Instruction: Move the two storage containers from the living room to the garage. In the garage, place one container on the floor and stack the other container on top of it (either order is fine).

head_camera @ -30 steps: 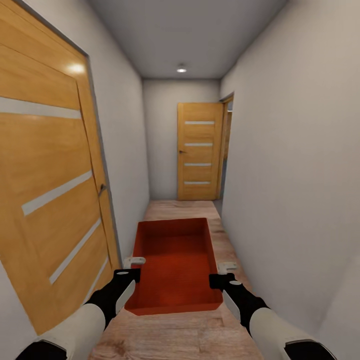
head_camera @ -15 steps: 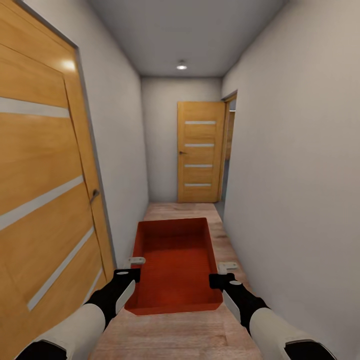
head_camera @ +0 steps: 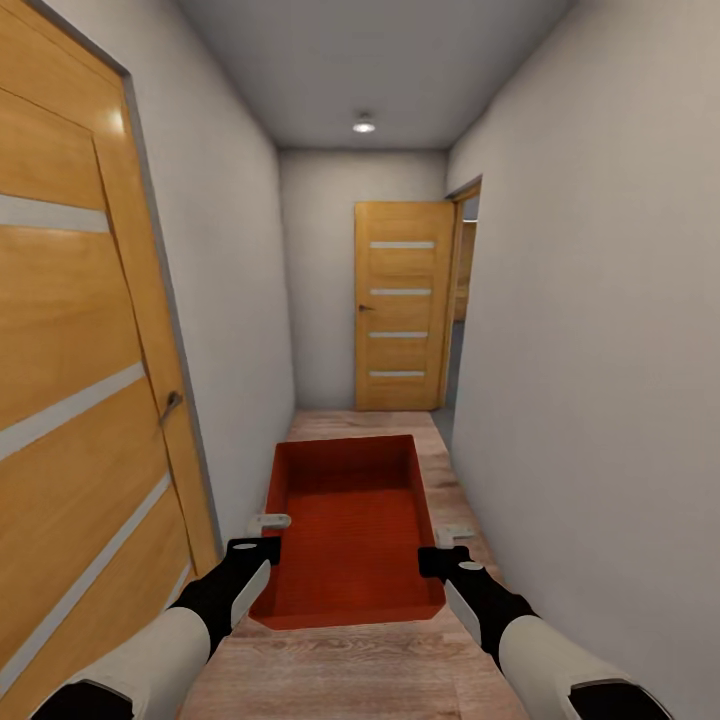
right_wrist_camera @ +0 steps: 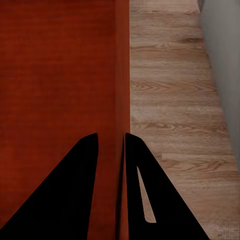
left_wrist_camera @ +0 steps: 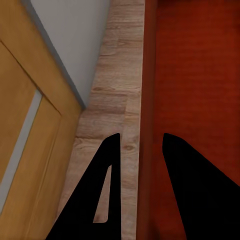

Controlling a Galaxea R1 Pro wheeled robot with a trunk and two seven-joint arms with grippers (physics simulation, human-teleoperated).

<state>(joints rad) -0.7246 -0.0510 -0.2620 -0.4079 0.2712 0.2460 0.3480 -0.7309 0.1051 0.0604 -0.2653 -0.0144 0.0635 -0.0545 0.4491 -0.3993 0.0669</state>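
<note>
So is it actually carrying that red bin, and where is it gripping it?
Yes. The storage container is held by its two long side walls: left gripper on one, right gripper on the other.

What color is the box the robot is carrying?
The storage container is red-orange, plain all over. The head view shows it best.

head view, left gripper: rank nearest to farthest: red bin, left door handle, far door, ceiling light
From the left gripper:
1. Storage container, gripped at its left wall.
2. Door handle, on the near door at the left.
3. Far door, at the corridor's end, right of centre.
4. Ceiling light, overhead near the end wall.
</note>
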